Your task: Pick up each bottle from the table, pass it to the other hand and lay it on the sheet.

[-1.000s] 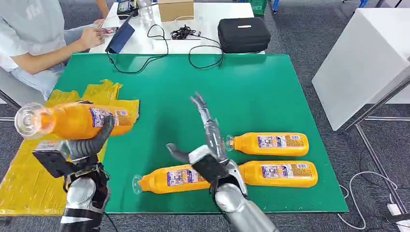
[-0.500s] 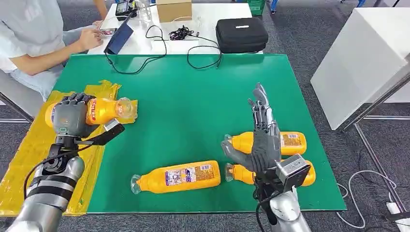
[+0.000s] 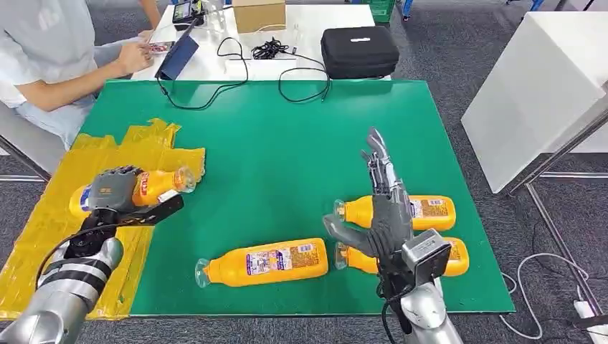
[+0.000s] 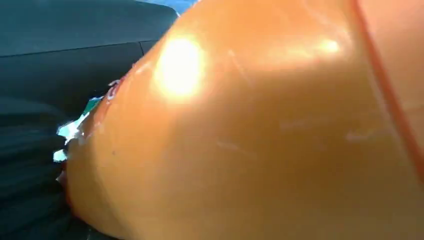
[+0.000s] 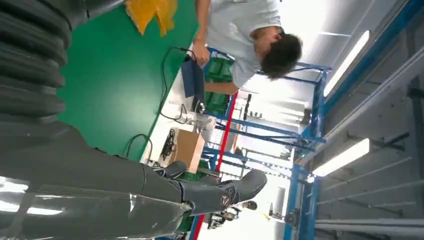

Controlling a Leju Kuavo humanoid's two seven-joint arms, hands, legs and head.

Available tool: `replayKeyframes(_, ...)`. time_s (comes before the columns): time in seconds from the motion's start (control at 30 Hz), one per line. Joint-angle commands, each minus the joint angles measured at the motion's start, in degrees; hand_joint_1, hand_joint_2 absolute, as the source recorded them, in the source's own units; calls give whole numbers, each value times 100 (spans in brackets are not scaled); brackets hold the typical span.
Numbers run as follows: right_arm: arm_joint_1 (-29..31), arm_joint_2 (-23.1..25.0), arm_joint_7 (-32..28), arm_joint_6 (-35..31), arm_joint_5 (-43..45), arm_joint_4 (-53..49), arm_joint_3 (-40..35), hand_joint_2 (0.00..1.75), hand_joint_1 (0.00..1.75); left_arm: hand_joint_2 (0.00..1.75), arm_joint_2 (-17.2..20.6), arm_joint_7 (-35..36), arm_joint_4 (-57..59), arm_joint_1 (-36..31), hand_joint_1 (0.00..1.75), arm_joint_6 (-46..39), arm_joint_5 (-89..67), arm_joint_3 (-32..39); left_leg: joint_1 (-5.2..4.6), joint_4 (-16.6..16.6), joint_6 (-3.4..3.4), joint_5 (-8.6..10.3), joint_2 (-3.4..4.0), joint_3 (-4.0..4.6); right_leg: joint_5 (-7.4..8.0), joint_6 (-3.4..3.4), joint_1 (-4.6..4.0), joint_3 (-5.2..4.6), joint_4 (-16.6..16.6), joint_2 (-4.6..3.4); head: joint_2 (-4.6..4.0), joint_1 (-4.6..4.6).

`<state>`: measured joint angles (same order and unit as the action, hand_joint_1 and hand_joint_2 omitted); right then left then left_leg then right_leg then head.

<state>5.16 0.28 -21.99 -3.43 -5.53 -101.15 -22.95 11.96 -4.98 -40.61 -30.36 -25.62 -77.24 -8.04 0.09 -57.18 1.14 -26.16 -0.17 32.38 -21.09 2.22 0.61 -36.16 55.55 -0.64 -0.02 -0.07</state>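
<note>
My left hand grips an orange bottle lying low over the crumpled yellow sheet at the table's left; the bottle's clear cap points right. Up close in the left wrist view the bottle's orange body is pressed against the dark fingers. My right hand stands open, fingers straight and pointing away from me, above two orange bottles lying side by side at the front right. A third bottle lies at the front middle of the green table.
A person sits at the far left beside a white table with a black case, cables, a cardboard box and a tablet. A white board stands at the right.
My left hand has brought its bottle down from the air, turned cap to the right, to low over the yellow sheet. My right hand drew back to the right above the two bottles.
</note>
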Motion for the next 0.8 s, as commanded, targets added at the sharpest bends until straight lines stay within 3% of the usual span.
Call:
replayKeyframes(0.03,246,4,71,51,-26,386,-110,175,0,175,-111,-72,946,-381,152,219,140,-184,6,2,-5,-6,-3,-18,-6,-6,-7,21,-3,8,0,0)
replayKeyframes(0.07,259,12,84,57,-33,416,-113,175,0,175,-132,-94,946,-343,0,180,160,-182,8,2,-6,-11,-2,-31,-11,-7,-9,33,-2,8,0,0)
replayKeyframes(0.53,307,50,126,65,-46,568,-124,175,0,175,-313,-248,809,-245,0,5,550,-83,5,3,-4,-6,0,-18,-5,-6,-5,21,-3,4,0,0)
replayKeyframes(0.8,341,89,218,81,-62,732,-95,175,0,175,-523,-341,581,-275,0,-25,1317,317,6,0,-4,-7,-6,-17,-7,-4,-6,22,-2,11,0,0)
